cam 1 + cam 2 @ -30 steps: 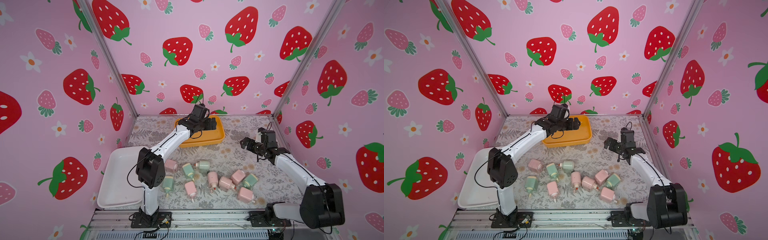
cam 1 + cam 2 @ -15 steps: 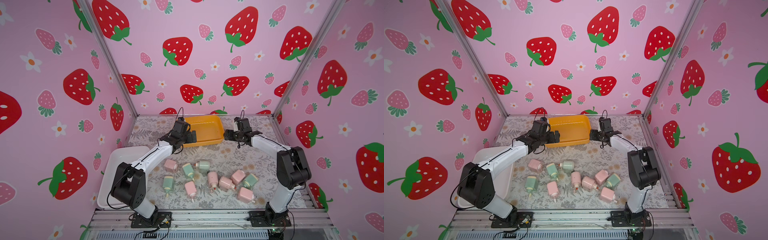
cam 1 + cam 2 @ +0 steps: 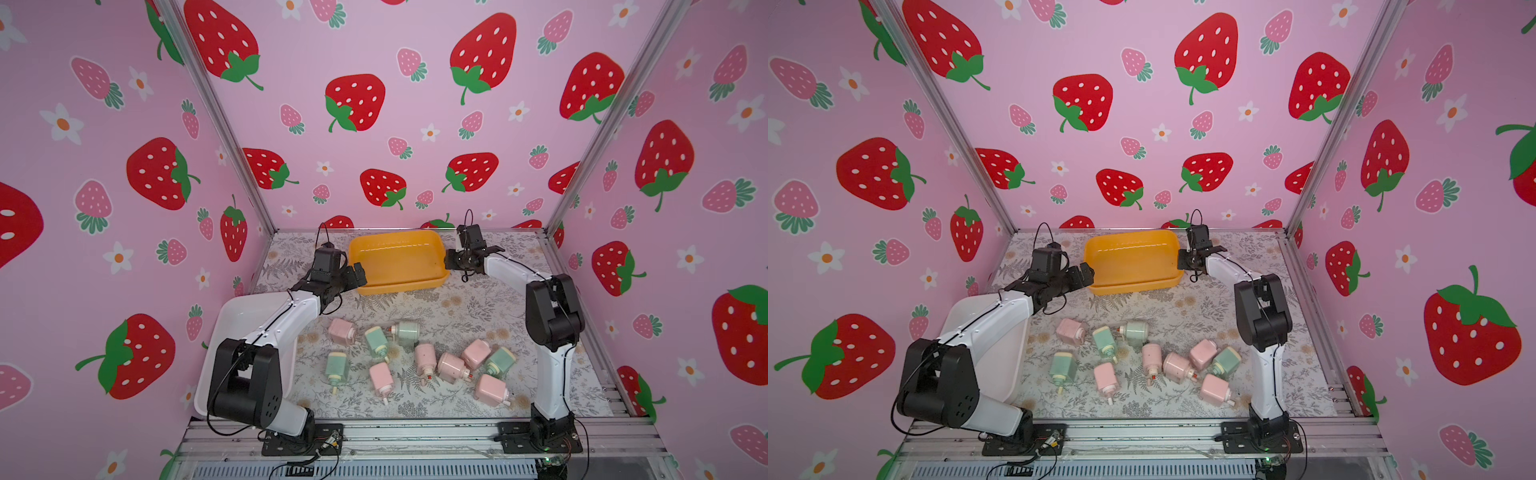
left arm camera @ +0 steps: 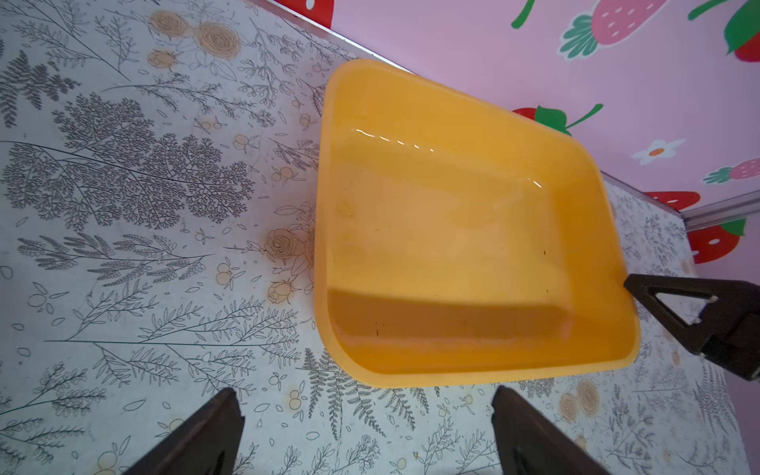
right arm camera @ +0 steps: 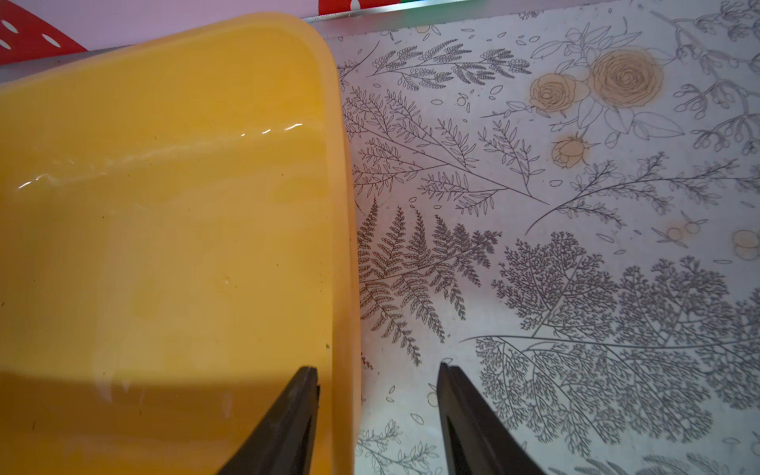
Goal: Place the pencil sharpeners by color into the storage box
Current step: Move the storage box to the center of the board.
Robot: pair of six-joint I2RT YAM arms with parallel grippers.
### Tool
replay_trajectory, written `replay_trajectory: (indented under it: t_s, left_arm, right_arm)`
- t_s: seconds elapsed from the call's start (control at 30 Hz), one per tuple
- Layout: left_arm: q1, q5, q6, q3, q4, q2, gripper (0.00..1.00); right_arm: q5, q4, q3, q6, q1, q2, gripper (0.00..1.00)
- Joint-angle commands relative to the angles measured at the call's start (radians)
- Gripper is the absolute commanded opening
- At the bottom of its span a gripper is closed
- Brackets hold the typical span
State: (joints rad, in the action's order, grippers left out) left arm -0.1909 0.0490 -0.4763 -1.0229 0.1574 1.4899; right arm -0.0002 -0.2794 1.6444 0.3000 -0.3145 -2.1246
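My right pincer (image 5: 377, 368) has moved in from beside the box (image 3: 399, 286) — now it is closing on the right wall, one finger inside, one outside. My left pincer (image 3: 355, 275) has pulled back to the box's left end, spread wide. The box sits by the back wall (image 3: 415, 62). Ten sharpeners (image 3: 425, 356) lie on the desk (image 3: 478, 307) in front — bare desk between.

We are looking at a grey floral cloth (image 3: 457, 303) covering the table, with tan roses showing on it in both wrist views. Pink strawberry-printed walls (image 3: 395, 124) are enclosing it at nine, twelve and three o'clock. One metal post (image 3: 222, 124) is rising at eleven o'clock and another metal post (image 3: 606, 124) at one. An aluminium rail (image 3: 415, 436) is running along six o'clock.
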Motion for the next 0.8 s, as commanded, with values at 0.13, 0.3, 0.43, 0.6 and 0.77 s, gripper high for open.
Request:
replay_trajectory:
  t_s: [0.13,0.3,0.43,0.6,0.77]
  left_arm:
    - [0.020,0.032,-0.002,0.035,-0.021,-0.018,0.99]
    - [0.027,0.043,0.000,0.036,-0.020,-0.016,0.99]
    - [0.027,0.060,-0.007,0.050,-0.036,-0.014,1.00]
    - [0.029,0.081,-0.017,0.073,-0.067,-0.003,1.00]
    - [0.027,0.117,-0.021,0.079,-0.078,-0.007,1.00]
  right_arm:
    - [0.046,-0.090,0.098,-0.009,-0.018,-0.061,0.27]
    - [0.056,-0.096,0.094,0.006,-0.022,-0.063,0.15]
    - [0.112,-0.096,0.065,0.013,-0.021,-0.038,0.02]
    - [0.148,-0.091,0.010,0.019,-0.014,0.018,0.00]
    - [0.142,-0.065,-0.063,0.030,0.010,0.077,0.00]
